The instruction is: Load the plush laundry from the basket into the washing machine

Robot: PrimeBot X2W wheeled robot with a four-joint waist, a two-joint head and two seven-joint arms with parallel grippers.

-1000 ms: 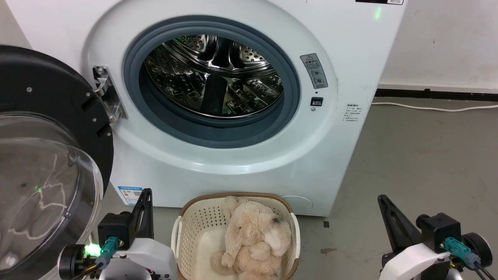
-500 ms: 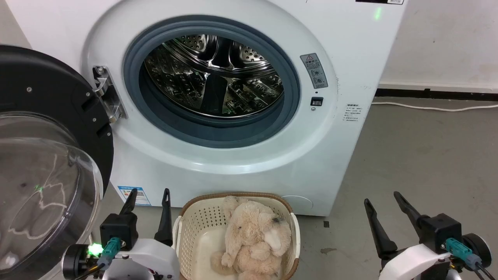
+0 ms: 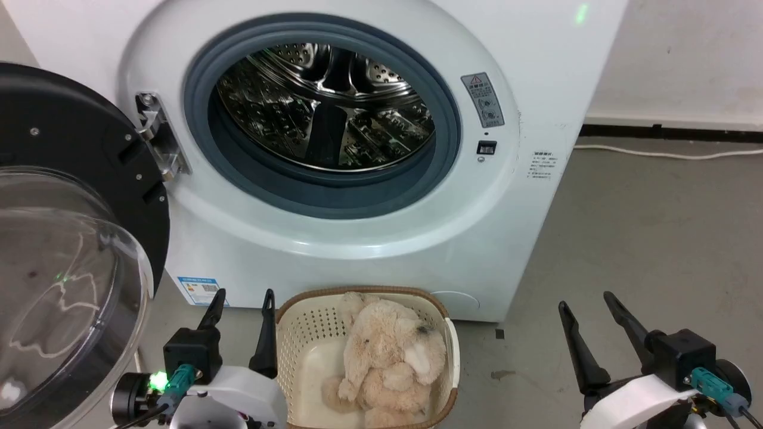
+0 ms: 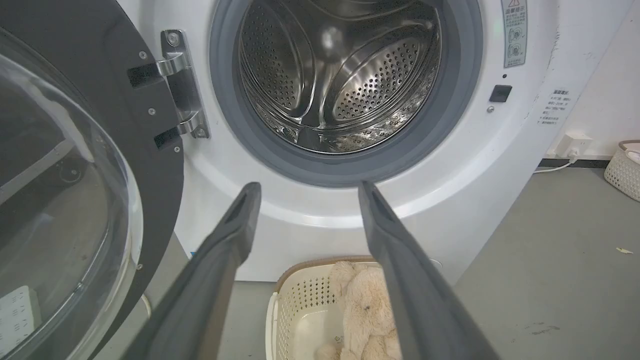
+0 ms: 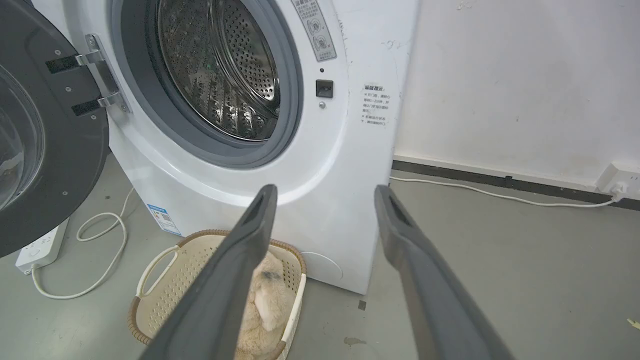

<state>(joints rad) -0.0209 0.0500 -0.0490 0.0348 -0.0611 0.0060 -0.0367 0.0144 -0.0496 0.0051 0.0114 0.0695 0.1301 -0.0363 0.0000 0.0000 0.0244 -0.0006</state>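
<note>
While curled inside the oval cream perforated plastic basket (image 3: 298, 333), just before the white front-loading washing machine (image 3: 357, 256): shaggy beige plush laundry (image 3: 387, 357). Left gripper (image 3: 245, 295) and right gripper (image 3: 585, 299) parted; pressed together a second ago.

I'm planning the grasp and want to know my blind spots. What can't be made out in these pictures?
- Toy's right side, left wrist view: behind a finger of the left end effector.
- Toy's left side, right wrist view: behind a finger of the right end effector.
- Basket's near half, left wrist view: cut off by the bottom edge.
- Washer's warning sticker, head view: print too small to read.
</note>
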